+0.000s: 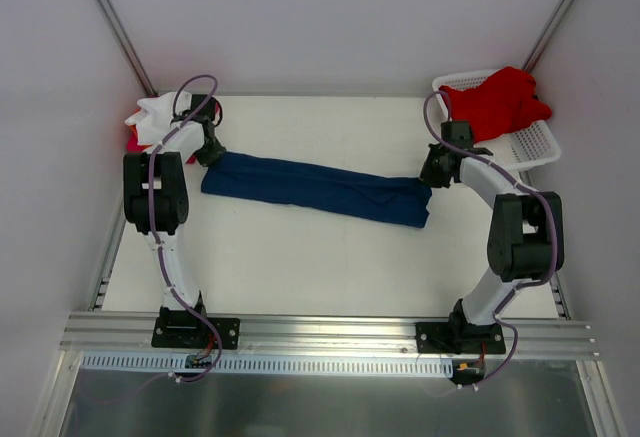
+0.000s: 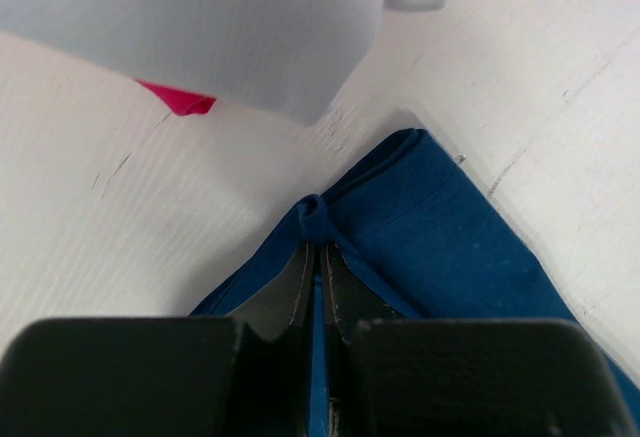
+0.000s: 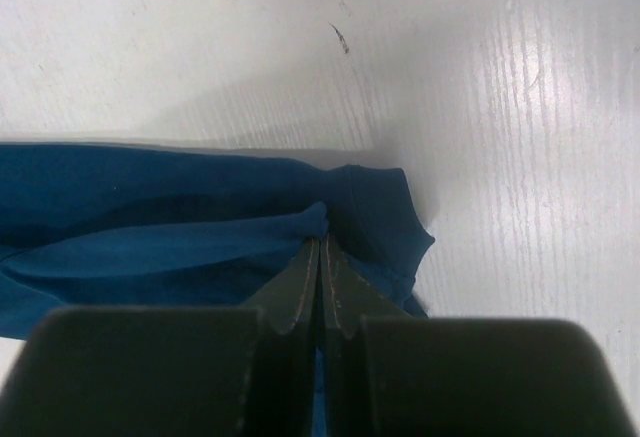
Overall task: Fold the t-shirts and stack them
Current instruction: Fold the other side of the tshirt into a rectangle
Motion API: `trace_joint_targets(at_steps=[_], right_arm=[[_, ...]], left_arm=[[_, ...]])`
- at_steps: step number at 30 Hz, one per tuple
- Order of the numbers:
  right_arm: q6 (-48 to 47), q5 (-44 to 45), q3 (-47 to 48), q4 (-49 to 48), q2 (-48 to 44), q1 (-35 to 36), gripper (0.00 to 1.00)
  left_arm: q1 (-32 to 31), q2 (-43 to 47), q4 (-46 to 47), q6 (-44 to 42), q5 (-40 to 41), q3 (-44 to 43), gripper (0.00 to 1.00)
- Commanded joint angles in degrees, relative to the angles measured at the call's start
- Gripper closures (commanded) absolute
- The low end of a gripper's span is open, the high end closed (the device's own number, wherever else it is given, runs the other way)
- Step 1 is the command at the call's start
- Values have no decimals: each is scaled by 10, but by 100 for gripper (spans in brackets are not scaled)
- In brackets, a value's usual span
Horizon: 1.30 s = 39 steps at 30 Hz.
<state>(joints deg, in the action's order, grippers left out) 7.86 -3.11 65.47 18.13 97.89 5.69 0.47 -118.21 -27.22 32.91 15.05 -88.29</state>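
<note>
The left tool [image 1: 209,153] is clenched on one end of the navy t-shirt [image 1: 318,188]; the right tool [image 1: 433,171] is clenched on the other end; the shirt stretches between them as a long band across the counter [image 1: 300,257]; behind the right tool a red t-shirt [image 1: 497,100] lies in the white basket [image 1: 538,143]; just behind the left tool sits a white t-shirt [image 1: 152,115].

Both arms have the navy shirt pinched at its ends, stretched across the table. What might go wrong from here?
1. The left fingers and right fingers each pinch only a small edge fold of the navy t-shirt; it may slip out if pulled tauter.
2. Its left end lies close to the white t-shirt in the corner; a sweep there might drag that along.
3. The right arm is near the basket and might knock it.
</note>
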Motion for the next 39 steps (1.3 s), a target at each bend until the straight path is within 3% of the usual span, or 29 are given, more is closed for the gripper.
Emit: trace_joint_targets(at_steps=[1,2,4,19,20,22,23,25,27,29,39], right_arm=[[-1,1,26,-15,8,-8,100],[0,0,27,-15,9,-7,100],[-1,2,26,-16,11,-8,100],[1,5,20,-19,17,-8,100],[1,6,22,-19,20,-7,100],[1,7,28,-10,28,-8,82],[1,9,29,-6,29,-8,74],[3,11,28,-6,26,-7,55],[3,13,26,-6,20,-7,47],[2,16,26,-4,9,-7,42],[-11,2,55,43,-71,18,41]], left_arm=[[8,-5,6,-19,2,-32,96],[9,-5,6,-19,2,-32,94],[9,-4,5,-19,2,-32,100],[9,-1,5,-31,-1,-79,100],[9,-3,5,-32,-3,-84,87],[9,-3,5,-35,-5,-91,56],[9,-1,5,-37,-5,-91,34],[9,7,5,-39,-2,-89,26],[8,18,5,-41,-1,-82,13],[9,31,5,-41,-1,-77,10],[-1,74,5,-43,-20,-37,10]])
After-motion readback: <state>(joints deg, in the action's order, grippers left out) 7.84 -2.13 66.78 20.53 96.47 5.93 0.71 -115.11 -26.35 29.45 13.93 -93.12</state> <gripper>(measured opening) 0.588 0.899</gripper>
